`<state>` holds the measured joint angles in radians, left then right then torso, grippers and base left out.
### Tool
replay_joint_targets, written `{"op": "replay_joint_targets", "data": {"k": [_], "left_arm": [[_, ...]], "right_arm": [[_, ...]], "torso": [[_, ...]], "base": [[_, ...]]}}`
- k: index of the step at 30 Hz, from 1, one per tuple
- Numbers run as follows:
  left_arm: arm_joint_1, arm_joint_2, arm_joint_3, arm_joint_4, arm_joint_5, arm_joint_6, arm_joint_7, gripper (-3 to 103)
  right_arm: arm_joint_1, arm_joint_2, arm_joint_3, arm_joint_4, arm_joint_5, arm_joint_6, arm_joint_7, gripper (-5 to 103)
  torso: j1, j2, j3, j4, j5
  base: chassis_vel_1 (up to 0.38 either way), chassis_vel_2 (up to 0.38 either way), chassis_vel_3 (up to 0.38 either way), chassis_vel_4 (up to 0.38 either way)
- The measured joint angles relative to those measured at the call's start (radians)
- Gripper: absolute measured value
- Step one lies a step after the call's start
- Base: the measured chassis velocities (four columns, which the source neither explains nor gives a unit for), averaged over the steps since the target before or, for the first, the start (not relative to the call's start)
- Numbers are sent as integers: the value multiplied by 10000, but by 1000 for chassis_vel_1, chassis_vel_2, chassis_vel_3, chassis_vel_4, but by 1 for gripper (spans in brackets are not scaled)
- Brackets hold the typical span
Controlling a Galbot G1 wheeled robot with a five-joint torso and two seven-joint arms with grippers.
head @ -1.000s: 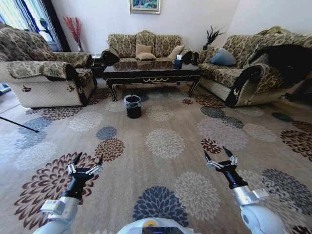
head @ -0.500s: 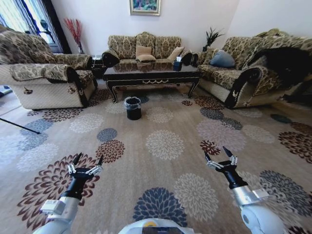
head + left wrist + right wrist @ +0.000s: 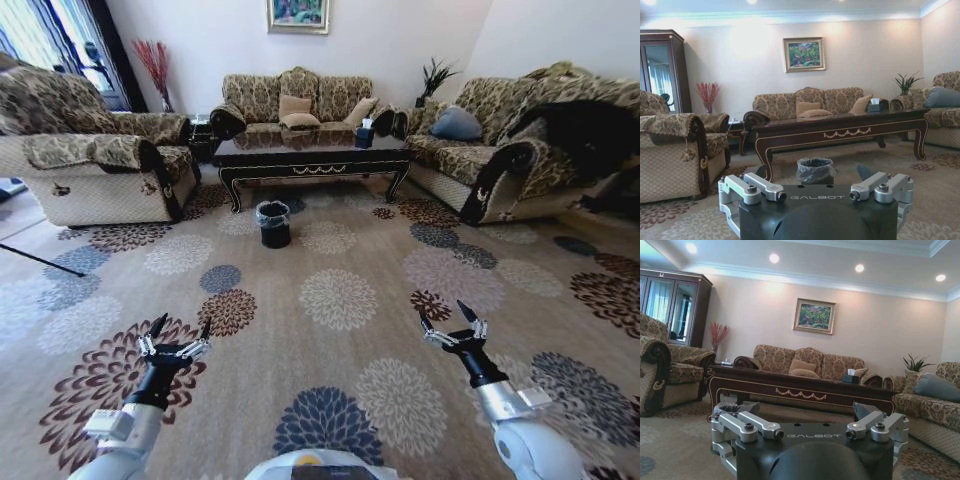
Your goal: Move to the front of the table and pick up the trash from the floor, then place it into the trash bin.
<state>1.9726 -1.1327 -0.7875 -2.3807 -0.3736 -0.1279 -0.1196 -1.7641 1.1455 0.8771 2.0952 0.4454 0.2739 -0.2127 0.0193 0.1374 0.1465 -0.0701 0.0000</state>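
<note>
The table point(image 3: 310, 150) stands across the room in front of the back sofa, dark and glossy with gold trim. Just before its front edge, the trash bin point(image 3: 272, 222) sits on the carpet, black with a clear bag over its rim. It also appears as the bin point(image 3: 815, 170) in the left wrist view and as the bin point(image 3: 727, 409) in the right wrist view. I cannot make out the trash among the carpet's flower prints. My left gripper point(image 3: 180, 328) and right gripper point(image 3: 447, 315) hover well above the near carpet, both open and holding nothing.
Patterned sofas flank the carpet at the left point(image 3: 90, 160) and right point(image 3: 520, 140), with a third sofa point(image 3: 295, 98) behind the table. A tissue box point(image 3: 364, 133) sits on the table. A thin black rod point(image 3: 40, 257) lies at the left. Wide open carpet lies between me and the bin.
The whole head view has shifted slightly, so the camera has moved. Both arms keep the same pose and both grippers stay open.
</note>
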Motion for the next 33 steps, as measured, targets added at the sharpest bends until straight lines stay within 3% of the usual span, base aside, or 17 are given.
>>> {"op": "replay_joint_targets", "data": {"k": [33], "left_arm": [[0,0,0,0,0,0,0,100]], "right_arm": [[0,0,0,0,0,0,0,100]], "torso": [[298,1129,824,0,0]], "base": [[0,0,0,0]]}}
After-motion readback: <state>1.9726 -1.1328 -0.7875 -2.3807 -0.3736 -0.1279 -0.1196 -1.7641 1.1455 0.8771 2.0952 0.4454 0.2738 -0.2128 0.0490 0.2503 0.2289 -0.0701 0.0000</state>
